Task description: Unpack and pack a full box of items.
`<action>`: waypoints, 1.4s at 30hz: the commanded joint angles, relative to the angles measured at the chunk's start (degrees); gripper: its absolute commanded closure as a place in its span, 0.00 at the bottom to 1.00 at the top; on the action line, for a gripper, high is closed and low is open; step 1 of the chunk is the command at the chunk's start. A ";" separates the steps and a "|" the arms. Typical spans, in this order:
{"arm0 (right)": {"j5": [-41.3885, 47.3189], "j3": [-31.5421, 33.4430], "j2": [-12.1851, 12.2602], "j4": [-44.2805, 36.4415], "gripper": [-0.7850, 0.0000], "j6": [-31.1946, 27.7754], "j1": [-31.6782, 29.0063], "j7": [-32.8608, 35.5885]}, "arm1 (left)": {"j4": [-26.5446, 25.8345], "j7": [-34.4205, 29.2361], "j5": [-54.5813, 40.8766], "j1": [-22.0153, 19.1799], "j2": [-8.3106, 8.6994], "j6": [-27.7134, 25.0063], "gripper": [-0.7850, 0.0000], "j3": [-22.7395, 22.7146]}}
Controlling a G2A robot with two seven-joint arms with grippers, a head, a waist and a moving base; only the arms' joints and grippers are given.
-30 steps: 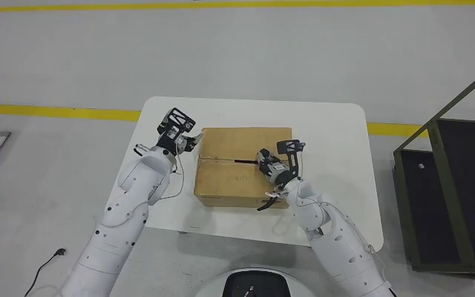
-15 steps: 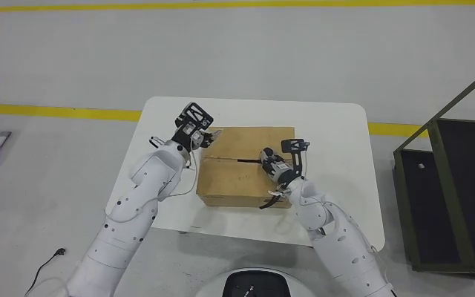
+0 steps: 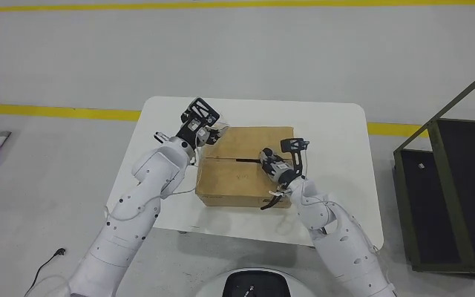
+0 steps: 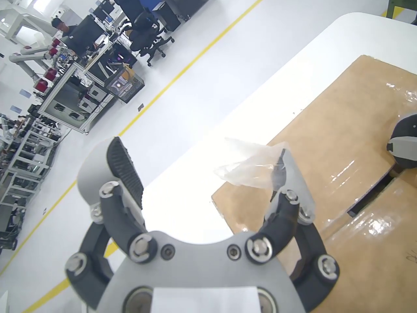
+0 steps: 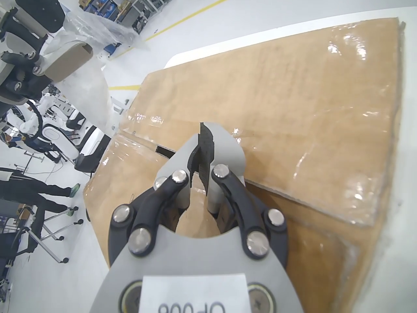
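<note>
Over the last second the left tool point(image 3: 214, 134) has swung from beside the 9 o'clock edge of the box point(image 3: 237, 178) toward 3 o'clock, and it is now above the box's 10 o'clock corner.

box point(image 3: 230, 174) contents: hidden under flaps, I see a dark slit only | seam's right end: under my right tool point(image 5: 204, 144) | left tool point(image 4: 198, 164) pad: veiled by clear film point(image 4: 251, 167)

The brown cardboard box point(image 3: 237, 178) sits on the middle of the white rounded table point(image 3: 334, 134). The left gripper point(image 4: 200, 153) hangs over the box's rear left corner, with a scrap of clear plastic film point(image 4: 251, 164) touching one finger. The right gripper point(image 5: 203, 138) is over the box top at the flap seam, right of centre.
</note>
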 commanded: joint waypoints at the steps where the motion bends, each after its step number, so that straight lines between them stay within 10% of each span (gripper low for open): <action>1: -0.04 0.30 0.05 -0.48 1.00 0.04 -0.01 0.11 | -0.08 -0.08 0.16 0.01 -0.09 -0.05 0.00 0.07; 29: -4.40 14.82 2.25 -5.64 1.00 8.57 -2.75 -1.57 | -0.81 1.50 -0.01 -1.44 -2.21 -2.95 0.00 4.69; 34: 7.02 16.88 1.83 -5.75 0.99 10.05 -1.21 0.60 | -1.72 1.38 0.11 -1.39 -2.05 -3.84 0.00 3.04; 42: 25.43 18.06 1.21 1.29 0.51 15.48 7.57 11.19 | -5.25 -6.62 6.40 3.46 0.10 -5.47 0.00 -5.14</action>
